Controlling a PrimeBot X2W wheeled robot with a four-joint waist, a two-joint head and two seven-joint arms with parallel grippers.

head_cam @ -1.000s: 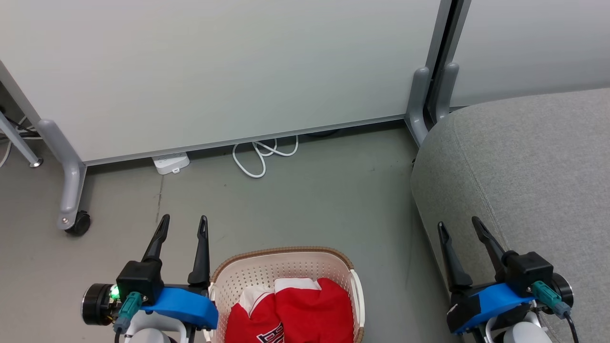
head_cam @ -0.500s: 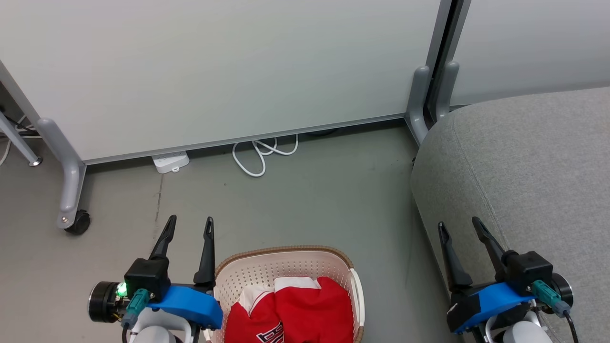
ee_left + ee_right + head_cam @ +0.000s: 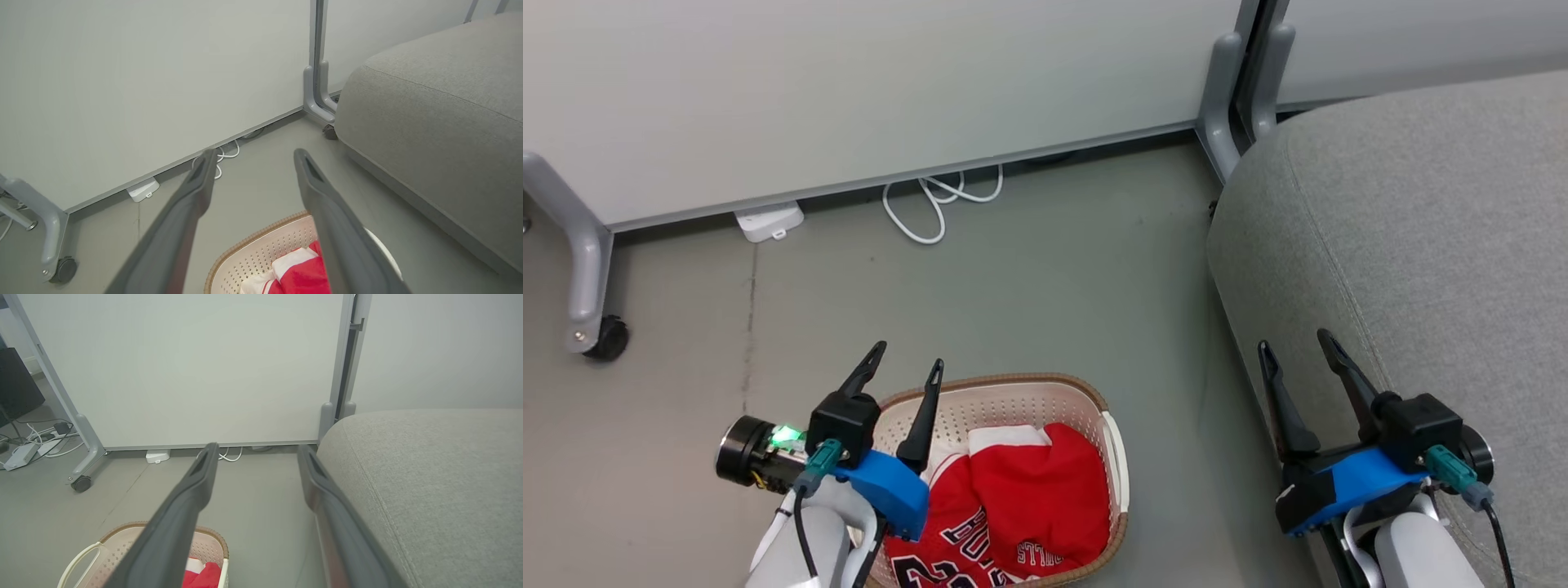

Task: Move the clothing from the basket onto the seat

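Observation:
Red clothing (image 3: 1021, 506) with white trim and printed lettering lies bunched in the cream basket (image 3: 1021, 390), which stands on the floor at the bottom middle of the head view. My left gripper (image 3: 907, 363) hangs open over the basket's left rim, nothing between its fingers. The grey seat (image 3: 1421, 229) fills the right side. My right gripper (image 3: 1293, 343) is open above the seat's left edge, holding nothing. The left wrist view shows the basket (image 3: 261, 253) and clothing (image 3: 302, 271) below my fingers, the seat (image 3: 441, 122) to the right. The right wrist view shows the basket (image 3: 122, 539) low left.
A white partition panel (image 3: 849, 90) on grey castor legs (image 3: 588, 278) stands behind the basket. A white power strip (image 3: 768, 222) and looped white cable (image 3: 931, 204) lie at its foot. Bare grey floor separates basket and seat.
The head camera has tilted down and turned, shifting the whole picture. My left gripper has moved right, from beside the basket to over its left rim. Both grippers stay open.

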